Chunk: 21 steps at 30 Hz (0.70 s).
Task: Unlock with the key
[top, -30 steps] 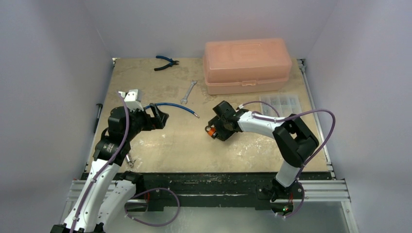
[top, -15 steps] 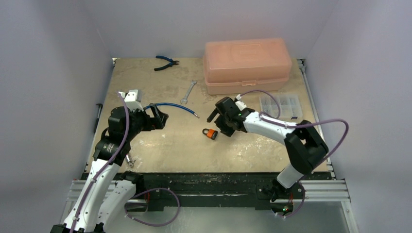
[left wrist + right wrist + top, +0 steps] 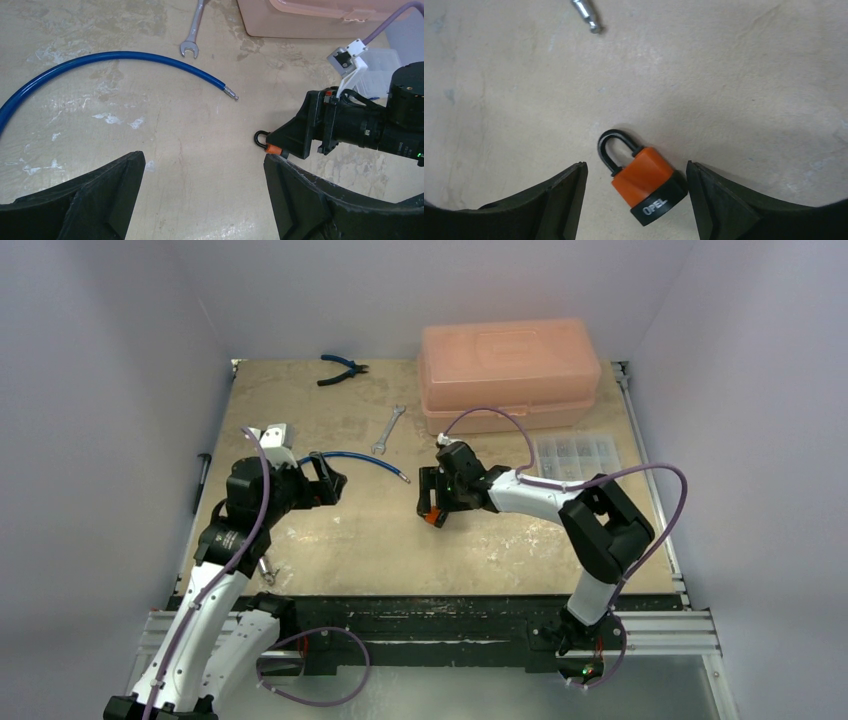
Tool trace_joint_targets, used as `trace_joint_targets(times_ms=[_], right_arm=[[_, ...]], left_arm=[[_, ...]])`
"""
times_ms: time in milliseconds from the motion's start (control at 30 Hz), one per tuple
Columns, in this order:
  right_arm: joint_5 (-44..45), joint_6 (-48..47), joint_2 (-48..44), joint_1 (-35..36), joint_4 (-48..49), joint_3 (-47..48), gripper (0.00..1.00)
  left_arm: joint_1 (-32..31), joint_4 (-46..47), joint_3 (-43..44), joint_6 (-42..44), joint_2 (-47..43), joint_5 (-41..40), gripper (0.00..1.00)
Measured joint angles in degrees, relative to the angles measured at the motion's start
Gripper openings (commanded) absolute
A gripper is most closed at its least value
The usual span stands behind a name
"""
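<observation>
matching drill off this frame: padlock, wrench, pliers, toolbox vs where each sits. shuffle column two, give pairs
Things
1. padlock
2. wrench
3. pliers
4. toolbox

Places
A. far side of the table, right of centre, lid closed
B. far edge of the table, left of centre
C. flat on the table between the right gripper's open jaws, untouched
D. just left of the toolbox's near corner

Pairs: 1-C, 2-D, 3-B, 4-A
</observation>
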Motion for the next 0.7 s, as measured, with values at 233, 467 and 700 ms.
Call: trace_joint_targets(times_ms=[233,467,700], right_arm=[[-6.4,-2.08,-1.33,0.0,4.55,-1.9,0.79],[-12.26,0.96,-3.58,0.15,8.79,-7.89,0.83],[-12.39,4.07,-5.42,1.38,8.85,-8.85,0.86]], left_arm=[[0.0,-0.02,0.0,0.0,0.59,-0.39,0.96],[0.0,-0.02,0.0,0.0,0.79,-0.81,0.96],[0.0,-0.04,0.0,-0.02,0.79,-1.01,0.96]])
